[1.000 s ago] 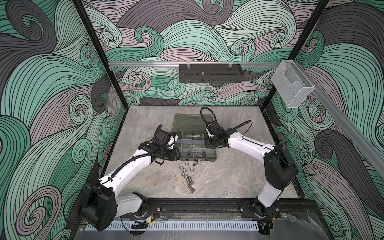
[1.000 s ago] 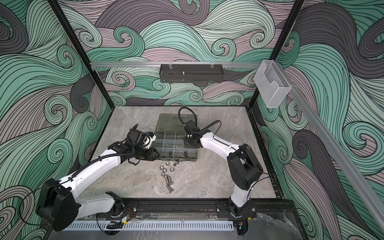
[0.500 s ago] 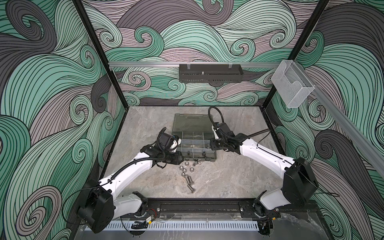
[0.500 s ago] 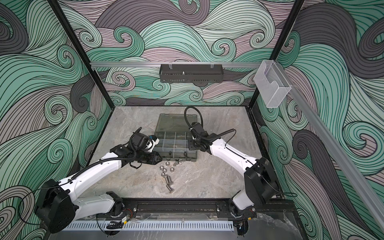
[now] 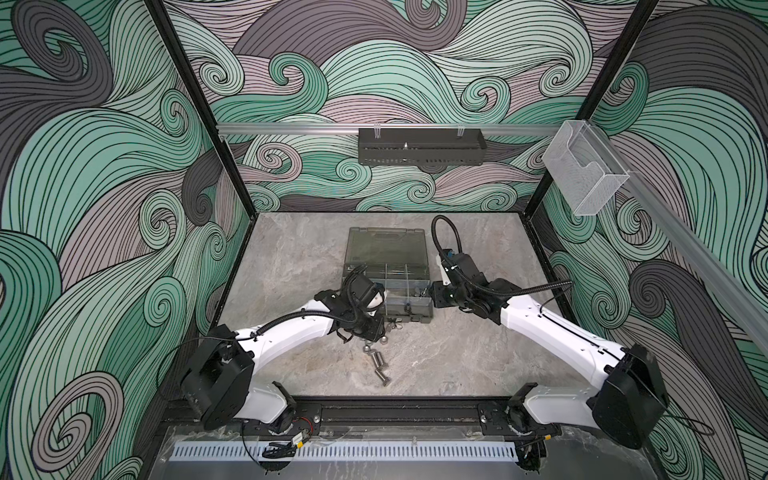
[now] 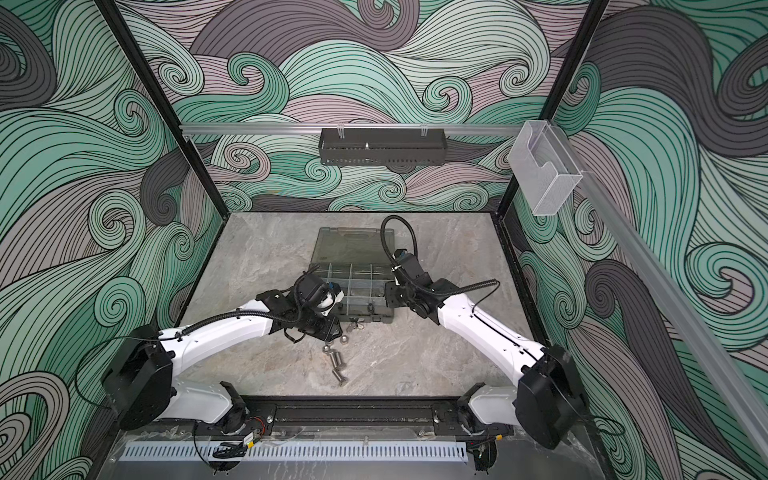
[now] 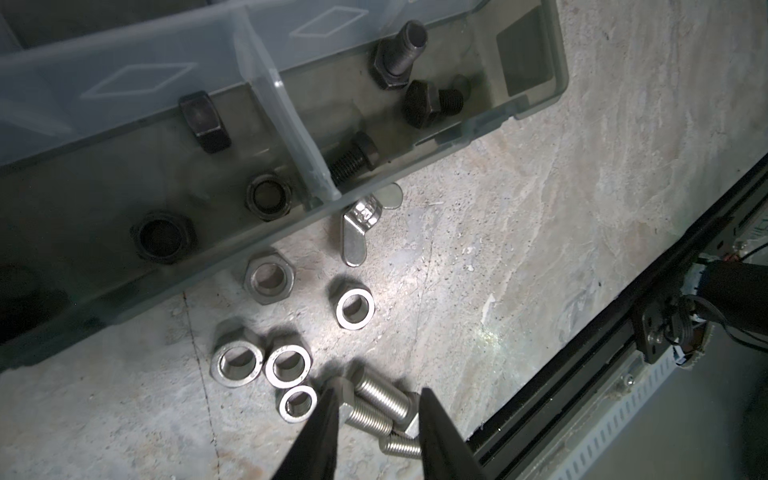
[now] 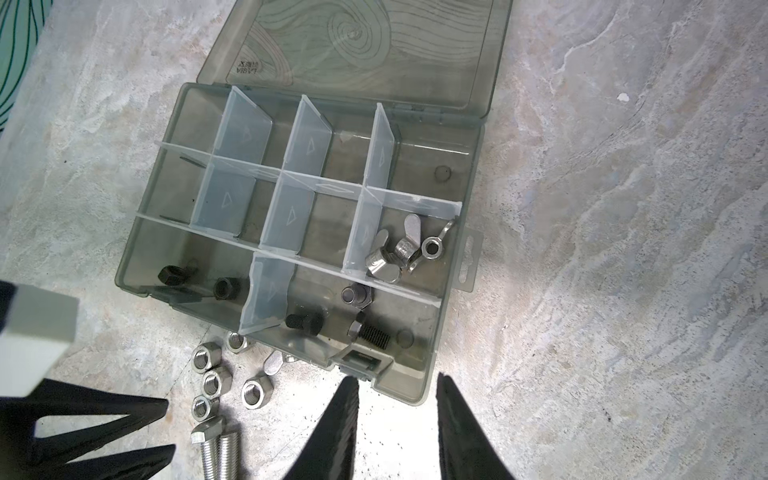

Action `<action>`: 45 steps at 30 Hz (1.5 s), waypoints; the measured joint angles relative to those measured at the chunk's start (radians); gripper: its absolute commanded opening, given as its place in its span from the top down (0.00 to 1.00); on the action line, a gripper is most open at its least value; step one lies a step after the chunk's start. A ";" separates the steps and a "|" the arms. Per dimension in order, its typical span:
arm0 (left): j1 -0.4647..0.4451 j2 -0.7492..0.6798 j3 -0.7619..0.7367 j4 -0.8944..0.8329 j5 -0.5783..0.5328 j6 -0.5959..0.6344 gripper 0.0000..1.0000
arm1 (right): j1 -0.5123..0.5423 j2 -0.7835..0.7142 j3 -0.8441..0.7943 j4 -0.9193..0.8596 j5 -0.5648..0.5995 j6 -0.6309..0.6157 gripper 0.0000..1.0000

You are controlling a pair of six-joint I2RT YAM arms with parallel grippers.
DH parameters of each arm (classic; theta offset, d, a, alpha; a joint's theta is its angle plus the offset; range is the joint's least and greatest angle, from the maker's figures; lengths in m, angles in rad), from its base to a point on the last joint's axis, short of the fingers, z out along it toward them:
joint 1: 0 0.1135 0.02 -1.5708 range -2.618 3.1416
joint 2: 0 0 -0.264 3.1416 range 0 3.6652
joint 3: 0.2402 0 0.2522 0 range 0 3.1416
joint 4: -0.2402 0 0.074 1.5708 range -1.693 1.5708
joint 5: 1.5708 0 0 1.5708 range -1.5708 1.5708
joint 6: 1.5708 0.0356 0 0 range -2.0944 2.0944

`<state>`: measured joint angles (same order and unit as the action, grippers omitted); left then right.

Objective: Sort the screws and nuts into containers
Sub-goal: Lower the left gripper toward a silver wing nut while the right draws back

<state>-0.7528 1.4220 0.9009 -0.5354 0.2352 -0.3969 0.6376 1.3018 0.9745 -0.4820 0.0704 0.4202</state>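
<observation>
The smoky-grey organiser case (image 8: 453,291) lies open, and its containers hold black screws (image 7: 399,54), black nuts (image 7: 205,120) and silver wing nuts (image 8: 399,251). On the table in front of it lie several silver nuts (image 7: 355,307), a wing nut (image 7: 357,224) and silver screws (image 7: 380,399). My left gripper (image 7: 378,392) hangs open just over those screws (image 5: 379,363), one finger on each side. My right gripper (image 8: 397,378) is open and empty by the case's front right corner (image 5: 428,311).
The case lid (image 5: 386,245) lies flat behind the compartments. A black perforated tray (image 5: 419,145) hangs on the back wall and a clear box (image 5: 582,174) on the right wall. The black front rail (image 7: 623,316) runs close to the screws.
My left gripper has moved forward from the case's left end to the silver screws. My right gripper has drawn back off the case to its right front corner, and its arm base has swung right.
</observation>
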 measured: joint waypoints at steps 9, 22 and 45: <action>-0.043 0.156 0.090 0.007 -0.053 0.033 0.60 | -0.002 -0.058 -0.046 -0.002 0.002 0.013 0.66; -0.062 0.283 0.167 0.005 -0.102 0.073 0.59 | -0.003 -0.113 -0.083 -0.010 0.010 0.034 0.66; -0.080 0.399 0.216 -0.015 -0.178 0.067 0.65 | -0.003 -0.185 -0.122 -0.032 0.025 0.063 0.65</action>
<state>-0.8333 1.8206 1.1164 -0.5503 0.0574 -0.3302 0.6346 1.1164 0.8524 -0.5137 0.0956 0.4831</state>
